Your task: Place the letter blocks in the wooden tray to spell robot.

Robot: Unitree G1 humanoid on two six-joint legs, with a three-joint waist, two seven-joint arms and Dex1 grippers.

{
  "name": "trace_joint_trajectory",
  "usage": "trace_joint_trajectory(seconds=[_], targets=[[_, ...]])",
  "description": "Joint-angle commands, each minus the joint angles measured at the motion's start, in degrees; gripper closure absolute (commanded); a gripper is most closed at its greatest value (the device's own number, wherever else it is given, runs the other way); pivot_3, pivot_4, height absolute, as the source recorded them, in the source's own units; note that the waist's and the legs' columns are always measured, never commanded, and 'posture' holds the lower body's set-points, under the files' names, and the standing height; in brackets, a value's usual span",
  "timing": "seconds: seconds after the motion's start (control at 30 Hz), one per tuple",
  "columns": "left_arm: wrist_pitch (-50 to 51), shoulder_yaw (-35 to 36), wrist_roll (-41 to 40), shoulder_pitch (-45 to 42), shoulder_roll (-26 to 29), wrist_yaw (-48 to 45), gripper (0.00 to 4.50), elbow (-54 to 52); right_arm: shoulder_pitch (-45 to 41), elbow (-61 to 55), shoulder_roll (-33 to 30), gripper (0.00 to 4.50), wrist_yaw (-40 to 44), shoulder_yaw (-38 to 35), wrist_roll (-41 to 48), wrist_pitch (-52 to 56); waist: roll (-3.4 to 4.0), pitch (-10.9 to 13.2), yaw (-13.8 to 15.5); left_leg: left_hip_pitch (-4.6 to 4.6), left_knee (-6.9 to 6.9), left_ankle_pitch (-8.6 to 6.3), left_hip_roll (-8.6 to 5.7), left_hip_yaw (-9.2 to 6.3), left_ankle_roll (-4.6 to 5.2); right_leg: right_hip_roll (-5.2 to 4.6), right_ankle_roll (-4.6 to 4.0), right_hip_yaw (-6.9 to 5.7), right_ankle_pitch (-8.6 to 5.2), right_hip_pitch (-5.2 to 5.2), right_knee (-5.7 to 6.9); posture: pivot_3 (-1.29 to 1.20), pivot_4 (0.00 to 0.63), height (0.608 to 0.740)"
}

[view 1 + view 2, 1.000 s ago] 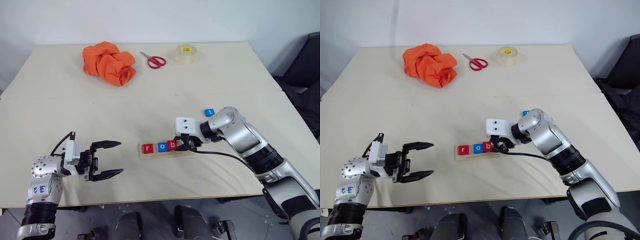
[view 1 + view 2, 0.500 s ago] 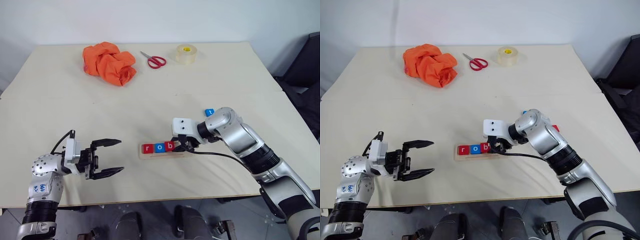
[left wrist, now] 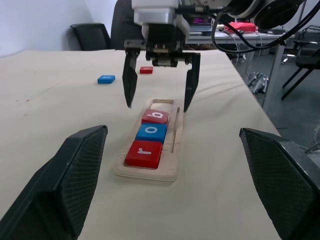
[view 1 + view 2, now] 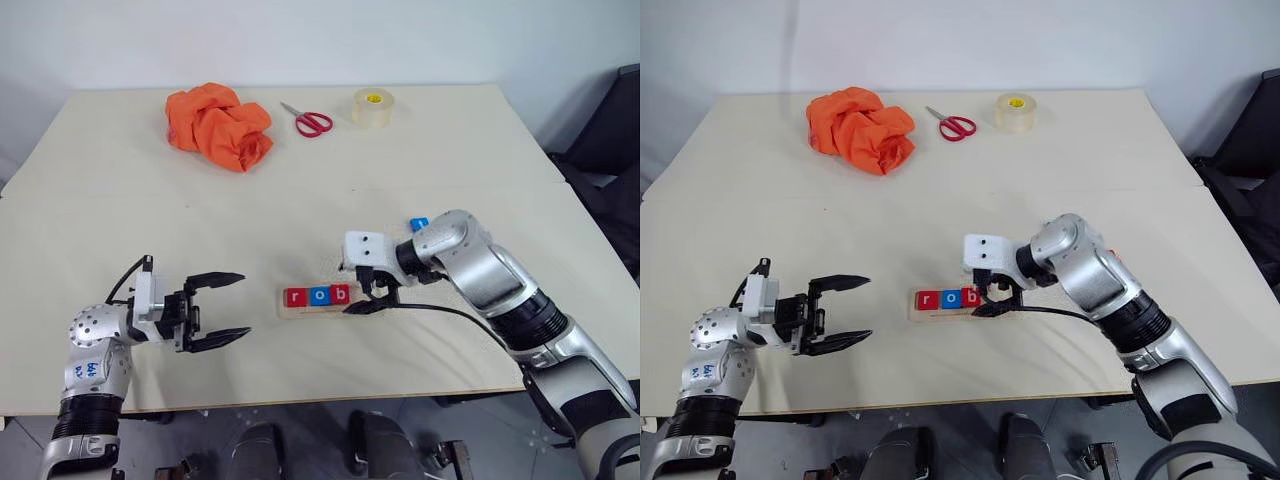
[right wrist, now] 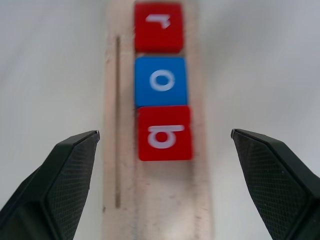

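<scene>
The wooden tray [image 4: 325, 300] is lying near the front edge of the cream table [image 4: 300, 190], its long axis running left to right across the robot's front. Three letter blocks are sitting in its groove, edge to edge, filling the left part of the strip: a red "r" block [image 4: 294, 297], a blue "o" block [image 4: 318, 295] and a red "b" block [image 4: 340, 293]. From the head cameras the letters are reading upright, left to right — "rob". The right-hand part of the groove is standing bare.

The right gripper [image 4: 372, 298] is hovering just over the tray at the "b" end, angled downward, its two black fingers spread wide and straddling the strip without gripping anything. In the left wrist view the fingertips are standing either side of the "b" block, clear of it.

A second blue block [image 4: 419, 224] is lying flat on the table beyond the right forearm, well apart from the tray; its letter cannot be read. The left wrist view is also showing a small red block [image 3: 146, 70] near it.

The left gripper [image 4: 214, 311] is hanging near the table's front-left edge, pointing toward the tray — fingers wide apart, holding nothing.

At the far side, an orange cloth [image 4: 218, 124], red-handled scissors [image 4: 308, 121] and a roll of clear tape [image 4: 371, 107] are lying well apart from the tray.
</scene>
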Motion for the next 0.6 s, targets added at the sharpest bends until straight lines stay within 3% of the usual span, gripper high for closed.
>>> trace_joint_trajectory(seconds=[0.03, 0.2, 0.47, 0.5, 0.6], targets=[[-0.70, 0.06, 0.06, -0.21, -0.13, -0.19, 0.00, -0.26, 2.84, -3.93, -2.09, 0.23, -0.51, -4.85, 3.16, -2.33, 0.00, 0.00, 0.02, 0.00, 0.00, -0.01, 0.00, 0.00, 0.00, 0.00, 0.00, 0.00, 0.00, 0.00, 0.00, 0.00, 0.150, 0.740], [-0.63, -0.24, 0.06, -0.36, -0.45, -0.14, 0.00, -0.17, 3.73, -2.21, -2.47, 1.54, -2.39, -5.41, 2.98, -3.63, 0.00, 0.00, -0.06, -0.01, 0.02, -0.03, -0.01, 0.02, 0.01, 0.00, 0.00, 0.02, 0.00, 0.01, -0.01, 0.00, 0.150, 0.740], [-0.07, -0.09, -0.31, 0.82, -0.54, 0.11, 0.00, -1.64, 0.61, 5.79, 0.76, 4.25, -5.97, -4.29, 1.55, -6.82, 0.00, 0.00, -0.10, 0.03, 0.01, -0.01, 0.04, 0.04, -0.02, 0.05, 0.00, 0.04, 0.00, -0.02, 0.02, 0.00, 0.150, 0.740], [0.03, 0.08, -0.39, 1.33, -0.40, 0.24, 0.00, -2.10, 0.47, 6.60, 1.19, 4.46, -6.01, -3.88, 1.42, -7.40, 0.00, 0.00, -0.09, 0.02, 0.01, -0.01, 0.04, 0.05, -0.01, 0.04, 0.00, 0.04, 0.00, -0.01, 0.01, 0.00, 0.150, 0.740], [0.28, 0.47, -0.58, 2.63, -0.11, 0.71, 0.00, -3.32, 0.37, 7.97, 2.40, 4.46, -5.82, -2.98, 1.28, -8.67, 0.00, 0.00, -0.09, 0.01, 0.01, -0.03, 0.04, 0.07, -0.01, 0.04, 0.00, 0.05, 0.00, 0.00, 0.03, 0.00, 0.150, 0.740]])
